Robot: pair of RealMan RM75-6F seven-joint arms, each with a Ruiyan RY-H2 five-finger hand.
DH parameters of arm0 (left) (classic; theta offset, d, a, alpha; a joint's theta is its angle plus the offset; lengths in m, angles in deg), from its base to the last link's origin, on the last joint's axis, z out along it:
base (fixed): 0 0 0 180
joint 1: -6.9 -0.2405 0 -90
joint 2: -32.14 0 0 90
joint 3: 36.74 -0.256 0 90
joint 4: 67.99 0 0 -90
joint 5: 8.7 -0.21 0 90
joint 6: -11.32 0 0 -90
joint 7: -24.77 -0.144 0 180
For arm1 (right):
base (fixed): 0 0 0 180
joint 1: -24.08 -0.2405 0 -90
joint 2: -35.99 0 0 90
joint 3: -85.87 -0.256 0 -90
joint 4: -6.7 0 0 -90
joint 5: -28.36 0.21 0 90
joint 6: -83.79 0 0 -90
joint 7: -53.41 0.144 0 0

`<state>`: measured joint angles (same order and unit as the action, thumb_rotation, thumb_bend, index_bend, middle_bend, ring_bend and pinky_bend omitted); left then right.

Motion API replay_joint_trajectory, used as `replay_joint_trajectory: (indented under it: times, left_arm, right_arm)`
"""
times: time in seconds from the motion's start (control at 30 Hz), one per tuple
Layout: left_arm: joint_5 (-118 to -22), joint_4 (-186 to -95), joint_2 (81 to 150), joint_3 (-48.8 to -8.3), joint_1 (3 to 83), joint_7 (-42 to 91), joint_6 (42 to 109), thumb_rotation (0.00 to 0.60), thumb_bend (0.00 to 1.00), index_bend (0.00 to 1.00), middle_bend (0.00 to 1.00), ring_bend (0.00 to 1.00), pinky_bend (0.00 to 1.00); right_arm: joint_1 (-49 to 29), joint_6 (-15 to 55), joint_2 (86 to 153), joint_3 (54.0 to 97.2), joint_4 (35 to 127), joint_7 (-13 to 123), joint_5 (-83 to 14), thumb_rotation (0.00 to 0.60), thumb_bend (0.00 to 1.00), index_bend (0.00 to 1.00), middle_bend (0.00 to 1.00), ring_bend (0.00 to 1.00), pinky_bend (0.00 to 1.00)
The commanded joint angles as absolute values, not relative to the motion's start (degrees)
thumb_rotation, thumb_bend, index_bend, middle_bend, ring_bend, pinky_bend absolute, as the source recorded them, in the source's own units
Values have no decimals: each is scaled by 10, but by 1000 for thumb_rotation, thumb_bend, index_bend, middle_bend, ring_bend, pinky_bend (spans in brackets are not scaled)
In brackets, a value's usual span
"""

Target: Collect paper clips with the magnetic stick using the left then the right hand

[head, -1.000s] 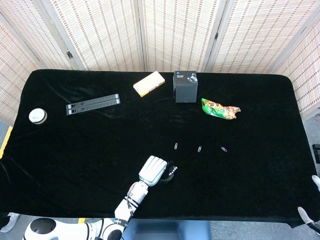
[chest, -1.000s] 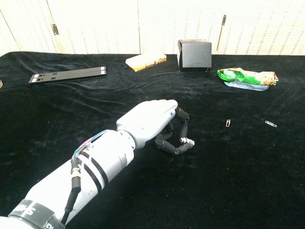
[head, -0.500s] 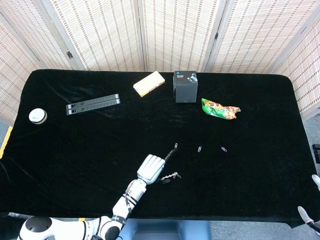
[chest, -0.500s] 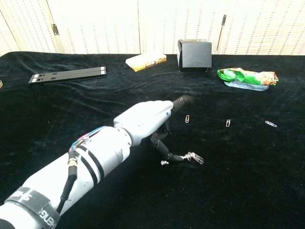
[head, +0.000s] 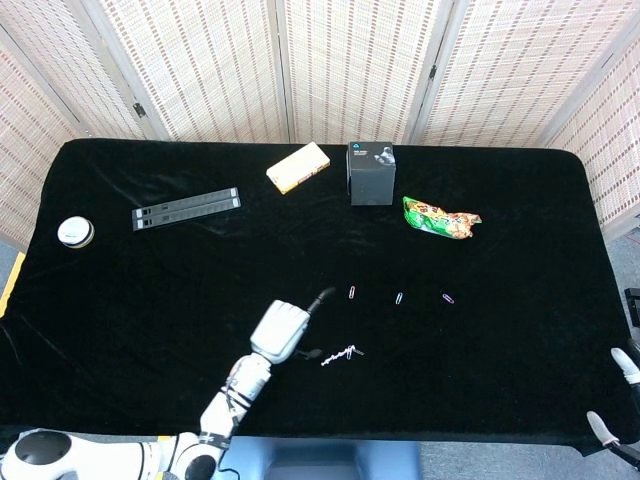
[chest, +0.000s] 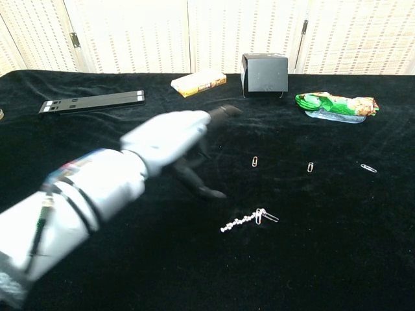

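The white left hand (chest: 172, 139) hung open and empty just left of the thin silvery magnetic stick (chest: 241, 222), two clips at its right end. Three small wire paper clips (chest: 310, 167) lay farther right; a re-grasp should close low on the stick's bare end.

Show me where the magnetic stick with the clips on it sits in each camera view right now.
Head view: the magnetic stick lies on the black cloth, right of the left hand and apart from it.
Chest view: the stick lies low of centre, below the nearest loose paper clip.
Shared landmark: the black box at the back.
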<state>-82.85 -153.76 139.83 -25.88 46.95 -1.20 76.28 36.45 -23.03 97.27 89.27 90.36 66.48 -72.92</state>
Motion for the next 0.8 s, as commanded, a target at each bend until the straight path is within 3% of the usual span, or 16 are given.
replay_joint_trajectory:
  times: [0.03,0.13,0.3,0.37,0.5,0.8]
  left_arm:
    - [-852,-1603,1320,-285,426,-39,818,600,169,1,726,793,937]
    - [-875,-1642,1260,-300,389,-15,866,600,171,41,547,620,801]
    - [-907,-1688,1171,-330,319,37,946,600,173,48,481,533,652]
    - [-922,-1696,1151,-344,296,54,973,600,173,41,416,444,552]
    - [-954,-1697,1112,-380,246,74,1024,600,168,8,213,219,253]
    - [-982,-1668,1063,-414,164,127,1096,600,152,0,94,121,156]
  right_arm:
    - [360,-228,972,894,906,659,-737,600,291,0,0,0,0]
    - [354,-221,971,895,911,649,-746,600,291,0,0,0,0]
    - [332,-191,967,897,928,626,-762,600,292,0,0,0,0]
    - [321,-174,965,898,937,616,-767,600,291,0,0,0,0]
    - [289,-121,961,898,962,590,-775,600,291,0,0,0,0]
    - [210,5,972,884,1014,534,-764,600,291,0,0,0,0]
